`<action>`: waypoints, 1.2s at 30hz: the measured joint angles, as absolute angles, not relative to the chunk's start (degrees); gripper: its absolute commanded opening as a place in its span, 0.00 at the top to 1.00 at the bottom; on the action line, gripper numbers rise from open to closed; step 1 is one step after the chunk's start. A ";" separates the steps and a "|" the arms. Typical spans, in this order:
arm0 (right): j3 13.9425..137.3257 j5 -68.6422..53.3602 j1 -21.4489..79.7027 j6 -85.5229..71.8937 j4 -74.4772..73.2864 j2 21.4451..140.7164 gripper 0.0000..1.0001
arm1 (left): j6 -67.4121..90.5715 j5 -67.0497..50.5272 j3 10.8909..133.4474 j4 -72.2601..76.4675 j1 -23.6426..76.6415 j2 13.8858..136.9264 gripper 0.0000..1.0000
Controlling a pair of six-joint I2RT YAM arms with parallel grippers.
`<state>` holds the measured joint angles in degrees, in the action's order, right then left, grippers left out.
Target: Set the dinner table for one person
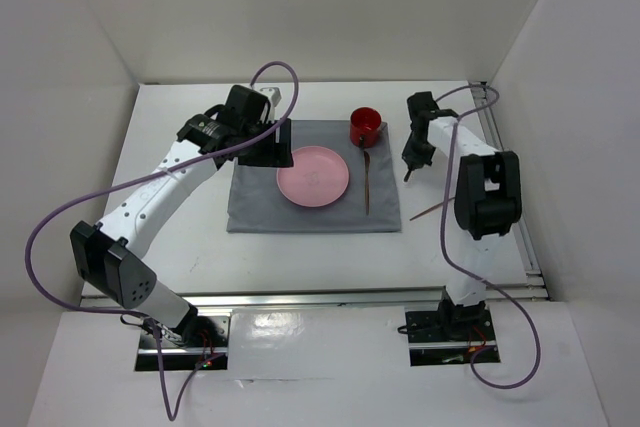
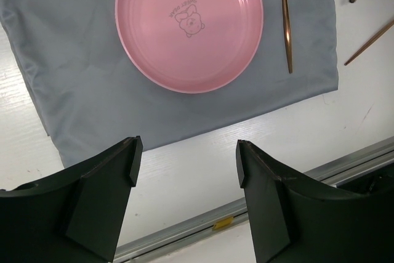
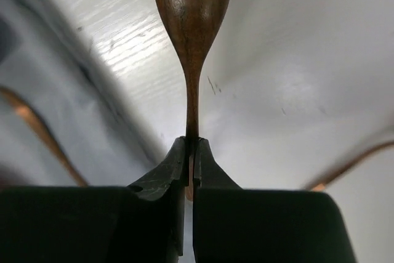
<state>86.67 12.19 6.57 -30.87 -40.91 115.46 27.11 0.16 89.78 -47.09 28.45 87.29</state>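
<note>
A grey cloth (image 1: 255, 202) lies on the white dinner table (image 1: 180, 117). On the cloth are a pink plate (image 1: 313, 175), a red cup (image 1: 365, 126) and a copper utensil (image 1: 367, 182). A second thin copper utensil (image 1: 432, 210) lies on the table right of the cloth. My right gripper (image 1: 409, 165) is shut on the thin handle of a wooden spoon (image 3: 192, 4) just right of the cloth, near the cup. My left gripper (image 1: 275, 144) hangs open and empty over the cloth, left of the plate (image 2: 189, 26).
White walls close in the table at the back and both sides. A metal rail (image 1: 330, 297) runs along the front edge and another along the right edge (image 1: 515, 207). In the left wrist view the rail (image 2: 203, 226) shows below the open fingers.
</note>
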 measured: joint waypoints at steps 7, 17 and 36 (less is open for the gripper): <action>81.97 11.00 9.69 -26.57 -39.59 99.81 1.00 | 27.16 -1.43 89.71 -46.52 28.45 89.01 0.20; 71.72 2.85 18.61 -24.77 -38.17 96.88 1.00 | 27.11 -1.87 89.62 -46.26 28.27 89.89 0.20; 70.67 10.11 18.87 -31.05 -37.54 101.71 0.47 | 25.36 0.58 90.54 -46.70 27.90 90.19 0.20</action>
